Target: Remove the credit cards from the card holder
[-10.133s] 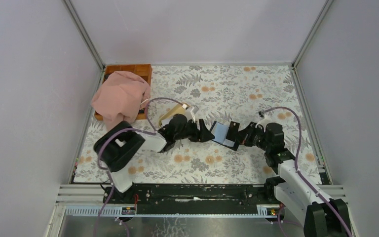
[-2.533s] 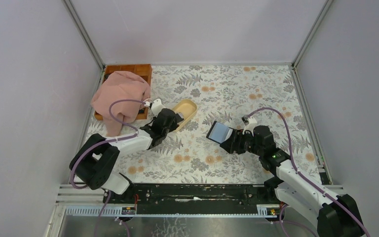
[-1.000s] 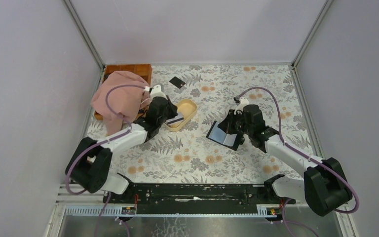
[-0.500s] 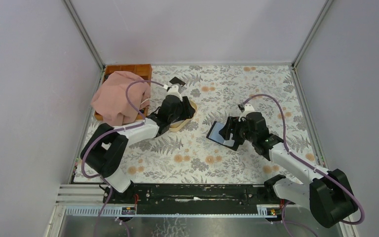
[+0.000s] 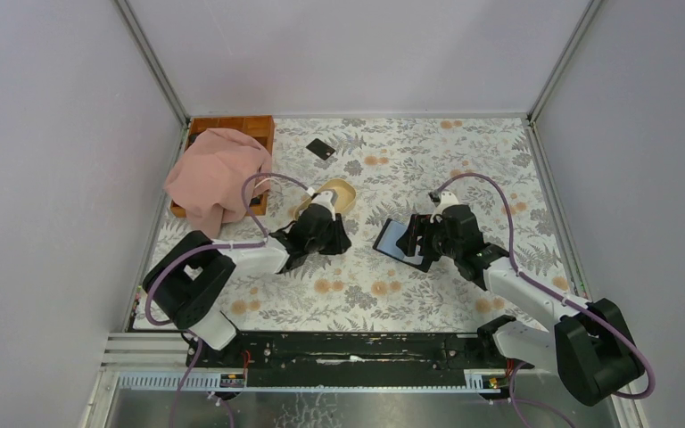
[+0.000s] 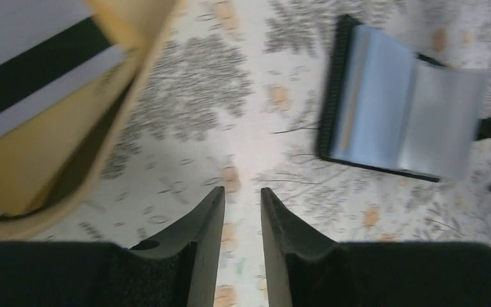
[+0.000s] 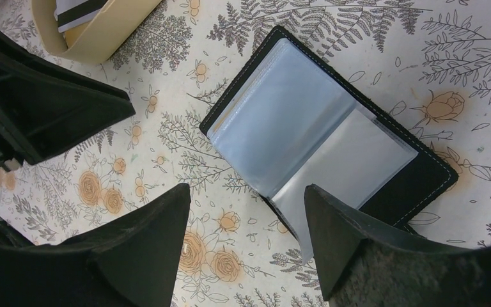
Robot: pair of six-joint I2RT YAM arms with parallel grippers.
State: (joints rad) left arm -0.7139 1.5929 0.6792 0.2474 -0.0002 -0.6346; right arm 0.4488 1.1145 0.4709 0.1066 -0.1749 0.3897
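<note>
The card holder (image 7: 313,134) lies open on the flowered cloth, its blue-grey sleeves up, also seen in the top view as the card holder (image 5: 392,237). My right gripper (image 7: 248,192) hovers open just above its near edge, touching nothing. A beige oval dish (image 6: 51,160) holds one credit card (image 6: 38,70) with a black stripe. Another black credit card (image 5: 321,148) lies flat farther back. My left gripper (image 6: 241,192) sits low between dish and holder, jaws narrowly apart and empty; from above the left gripper (image 5: 341,239) partly hides the dish (image 5: 330,192).
A pink cloth (image 5: 218,174) drapes over a wooden tray (image 5: 250,125) at the back left. Grey walls close in the table on three sides. The two grippers (image 7: 38,109) face each other a short way apart.
The left gripper let go of a card in the dish, pulled back toward the holder and narrowed its jaws. The right gripper opened off the card holder, which now lies flat.
</note>
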